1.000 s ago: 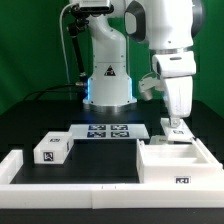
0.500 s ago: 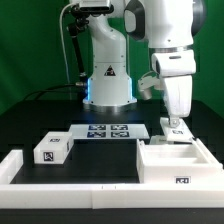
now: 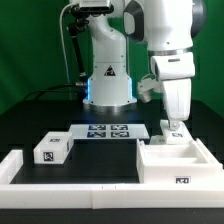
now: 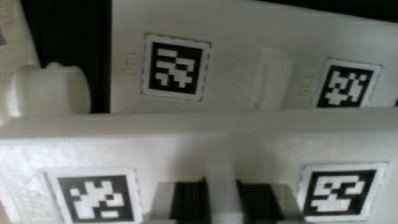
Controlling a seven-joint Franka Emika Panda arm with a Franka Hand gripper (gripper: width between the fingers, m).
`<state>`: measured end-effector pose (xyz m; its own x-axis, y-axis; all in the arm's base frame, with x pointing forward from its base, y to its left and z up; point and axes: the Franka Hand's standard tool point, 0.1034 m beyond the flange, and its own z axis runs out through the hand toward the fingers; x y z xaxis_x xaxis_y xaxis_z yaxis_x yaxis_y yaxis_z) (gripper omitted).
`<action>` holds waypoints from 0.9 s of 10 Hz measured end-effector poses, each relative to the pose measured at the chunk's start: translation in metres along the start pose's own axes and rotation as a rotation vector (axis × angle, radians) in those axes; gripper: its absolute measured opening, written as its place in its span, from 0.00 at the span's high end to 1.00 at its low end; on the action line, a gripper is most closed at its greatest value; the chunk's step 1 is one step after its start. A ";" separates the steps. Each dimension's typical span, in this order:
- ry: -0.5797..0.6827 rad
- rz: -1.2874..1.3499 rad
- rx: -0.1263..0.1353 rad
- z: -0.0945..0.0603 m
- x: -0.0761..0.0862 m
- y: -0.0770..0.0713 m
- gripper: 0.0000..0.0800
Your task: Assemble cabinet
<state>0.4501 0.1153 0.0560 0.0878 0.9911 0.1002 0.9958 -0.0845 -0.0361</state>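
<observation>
The cabinet shell (image 3: 165, 168), a large white open box, sits at the exterior view's lower right. My gripper (image 3: 173, 122) hangs over its back edge. It is shut on a small white tagged block (image 3: 172, 131) that stands at that edge. In the wrist view the two dark fingers (image 4: 187, 200) stand close together, the gripper (image 4: 226, 198) pinching the white block (image 4: 107, 160), which carries a tag on either side. Behind it a white tagged wall of the shell (image 4: 231, 80) shows. A second small white tagged block (image 3: 52, 150) lies on the table at the exterior view's left.
The marker board (image 3: 108, 131) lies flat at the back middle, in front of the robot base (image 3: 108, 88). Long white border rails run along the front (image 3: 70, 178) and the exterior view's left (image 3: 10, 163). Black table surface lies between them.
</observation>
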 end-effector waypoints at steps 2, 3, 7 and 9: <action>0.001 0.006 -0.003 -0.001 0.003 0.001 0.91; 0.000 0.006 -0.006 -0.003 0.003 0.002 0.91; 0.001 0.010 -0.013 -0.006 0.002 0.008 0.91; 0.001 0.011 -0.010 -0.004 0.002 0.007 0.91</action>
<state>0.4569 0.1162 0.0604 0.0988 0.9899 0.1013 0.9949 -0.0965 -0.0277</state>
